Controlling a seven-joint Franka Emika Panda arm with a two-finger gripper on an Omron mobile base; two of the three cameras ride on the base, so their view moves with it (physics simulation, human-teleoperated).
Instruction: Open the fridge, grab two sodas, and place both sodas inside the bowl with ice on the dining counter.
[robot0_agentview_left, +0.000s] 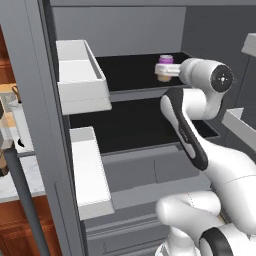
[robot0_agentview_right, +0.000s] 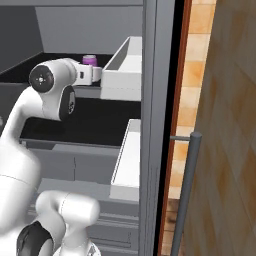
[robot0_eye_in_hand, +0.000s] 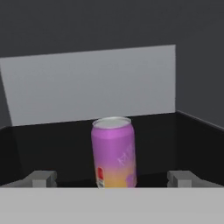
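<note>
Claw (robot0_eye_in_hand: 112, 178) stands released, fingertips (robot0_eye_in_hand: 41, 178) spread wide, with the purple soda (robot0_eye_in_hand: 113, 153) upright directly ahead between them on the fridge shelf (robot0_eye_in_hand: 65, 144).

Fridge (robot0_agentview_left: 30, 75): matte grey, smooth walls.
Shelf (robot0_eye_in_hand: 65, 144): black, faintly glossy.
Door bins (robot0_agentview_left: 80, 75): plain white, plastic-looking.
Soda can (robot0_eye_in_hand: 113, 153): pink-purple with an orange-yellow band, satin sheen, silvery metal-like top.
Handle (robot0_agentview_right: 185, 190): smooth grey bar.
</note>
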